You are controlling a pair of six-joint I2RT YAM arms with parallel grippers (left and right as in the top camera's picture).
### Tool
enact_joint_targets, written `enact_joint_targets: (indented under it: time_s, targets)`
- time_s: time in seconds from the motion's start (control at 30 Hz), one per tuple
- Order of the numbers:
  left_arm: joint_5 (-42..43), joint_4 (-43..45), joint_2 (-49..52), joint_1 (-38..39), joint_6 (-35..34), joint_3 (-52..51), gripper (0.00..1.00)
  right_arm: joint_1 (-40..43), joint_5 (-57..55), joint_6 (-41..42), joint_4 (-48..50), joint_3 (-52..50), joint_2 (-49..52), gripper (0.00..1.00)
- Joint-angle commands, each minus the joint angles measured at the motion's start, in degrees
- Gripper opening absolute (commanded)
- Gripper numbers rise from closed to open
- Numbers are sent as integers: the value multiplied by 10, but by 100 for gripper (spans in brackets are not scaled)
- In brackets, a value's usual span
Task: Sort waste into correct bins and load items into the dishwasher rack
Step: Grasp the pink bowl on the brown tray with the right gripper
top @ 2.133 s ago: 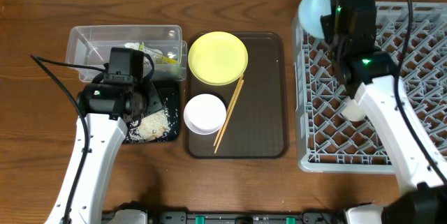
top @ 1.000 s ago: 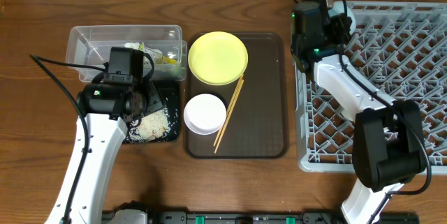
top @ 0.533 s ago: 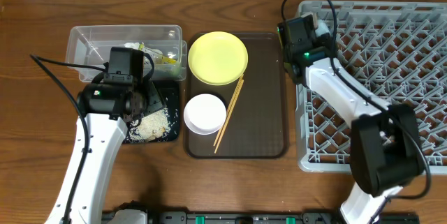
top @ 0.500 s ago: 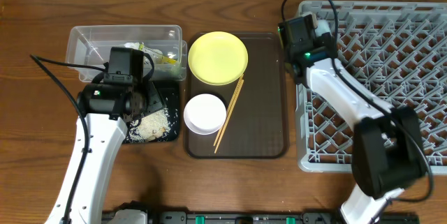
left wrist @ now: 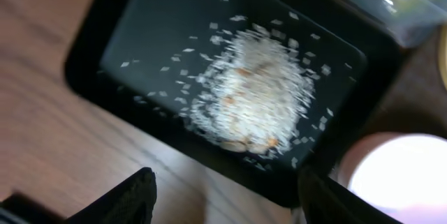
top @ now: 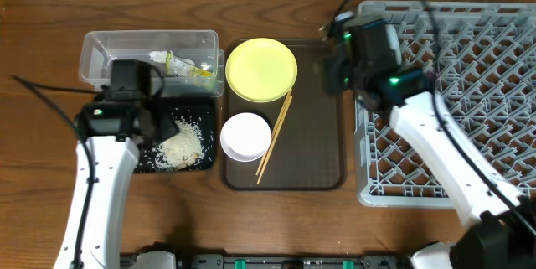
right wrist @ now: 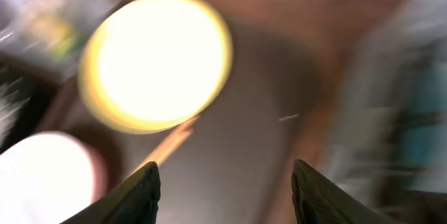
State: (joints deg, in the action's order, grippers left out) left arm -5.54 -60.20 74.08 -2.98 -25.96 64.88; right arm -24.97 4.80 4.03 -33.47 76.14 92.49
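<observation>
The yellow plate (top: 261, 69), white bowl (top: 245, 136) and wooden chopsticks (top: 275, 135) lie on the brown serving tray (top: 316, 143). The crumpled wrapper (top: 181, 64) is in the clear tub (top: 109, 51). Rice scraps (top: 180, 143) are heaped in the black tray (top: 197, 106). My left gripper (top: 144, 125) hovers open at that tray's left side, and its view shows the rice (left wrist: 258, 98) beyond empty fingers (left wrist: 126, 199). My right gripper (top: 331, 75) is open and empty above the serving tray, between the plate (right wrist: 157, 60) and the grey rack (top: 469, 93).
The rack fills the right side of the table, its left wall close to the serving tray's right rim. The tub and black tray sit one behind the other at the left, with wood table in front of them. The right wrist view is motion-blurred.
My right gripper has swung from the rack's far left corner out over the brown serving tray. My left arm has shifted left, uncovering the black tray and its rice.
</observation>
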Motion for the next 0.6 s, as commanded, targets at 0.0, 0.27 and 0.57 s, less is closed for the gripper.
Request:
enact_joint_targets:
  time_s: [0.0, 0.27, 0.57]
  targets:
    - [-11, -6, -1, -28, -12, 6, 68, -39, 90, 37, -16, 2, 30, 57]
    - [-11, -6, -1, -35, -12, 6, 67, -126, 90, 87, -19, 2, 120, 57]
    - [-11, -6, -1, -35, -12, 6, 67, -171, 28, 168, -14, 2, 206, 39]
